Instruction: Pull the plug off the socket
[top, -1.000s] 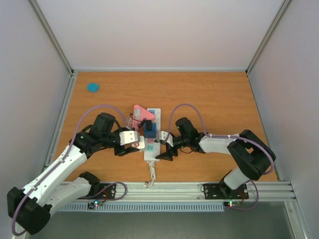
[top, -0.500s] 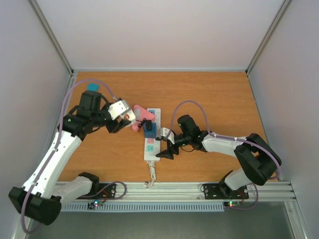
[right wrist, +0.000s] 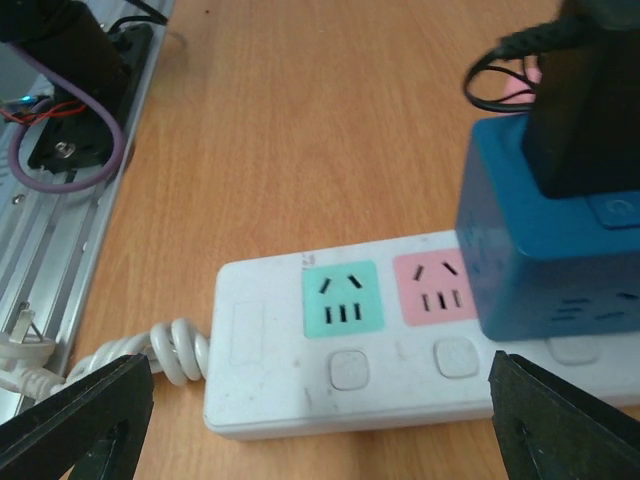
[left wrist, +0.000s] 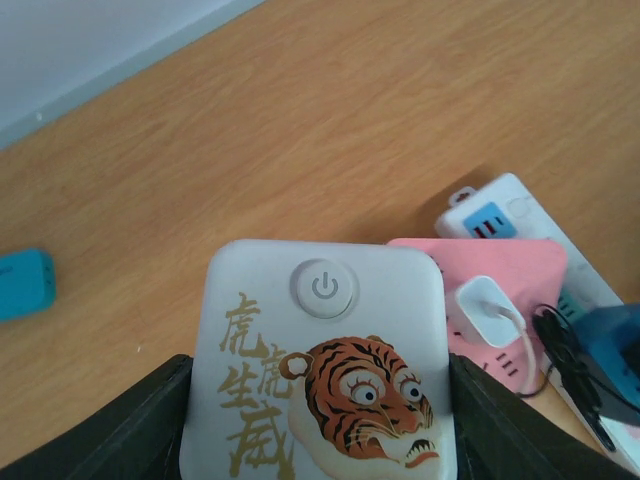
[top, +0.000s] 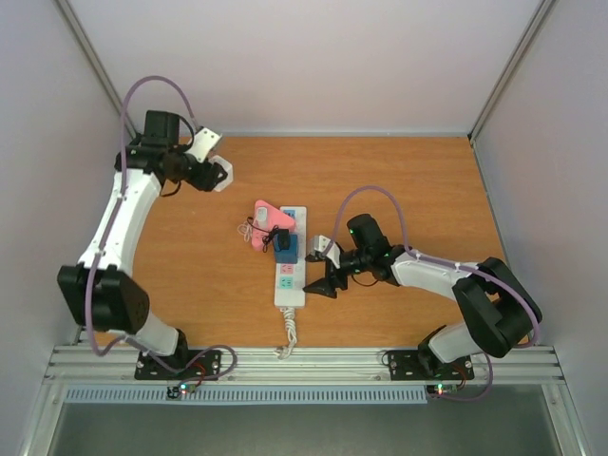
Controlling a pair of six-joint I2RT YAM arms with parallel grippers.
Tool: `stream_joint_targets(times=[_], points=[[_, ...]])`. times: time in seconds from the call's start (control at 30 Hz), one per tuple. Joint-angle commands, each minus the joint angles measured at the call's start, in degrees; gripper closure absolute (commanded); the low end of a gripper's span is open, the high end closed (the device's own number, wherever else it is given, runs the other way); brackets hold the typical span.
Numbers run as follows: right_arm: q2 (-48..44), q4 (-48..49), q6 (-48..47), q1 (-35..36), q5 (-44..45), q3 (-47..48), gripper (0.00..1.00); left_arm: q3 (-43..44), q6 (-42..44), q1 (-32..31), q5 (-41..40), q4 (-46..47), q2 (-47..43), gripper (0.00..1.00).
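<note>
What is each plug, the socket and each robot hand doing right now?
white tiger plug: off the socket, gripped by left hand
left hand: shut on the white tiger plug
right hand: open beside the socket
blue plug: in the socket
socket: lying flat, faces up

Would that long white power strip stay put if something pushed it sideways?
Probably slides: the power strip lies loose on the wooden table, nothing visibly pinning it. It looks like rigid plastic, so should move as one stiff bar. Its coiled cord likely trails.
</note>
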Motion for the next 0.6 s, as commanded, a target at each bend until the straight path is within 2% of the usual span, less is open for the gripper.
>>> stream_joint_targets(times=[0.0, 0.2, 0.4, 0.57], points=[[-1.33, -1.73, -0.21, -2.22, -0.66, 2.19, 0.07, 9.00, -6.27, 3.72, 0.84, -5.11, 7.67, 0.69], [-1.23, -2.81, -0.47, -3.61, -0.51, 2.33, 0.07, 17.70, -11.08, 10.26, 15.71, -7.08, 18.27, 0.69], [-1.17, -3.68, -0.91, -4.15, 0.06, 2.67, 0.07, 18.54, -13.84, 12.78, 23.02, -3.13, 26.81, 0.68], [-0.94, -5.87, -0.69, -4.77, 0.54, 3.54, 0.07, 18.48, -15.26, 13.12, 25.59, 2.12, 31.88, 0.65]])
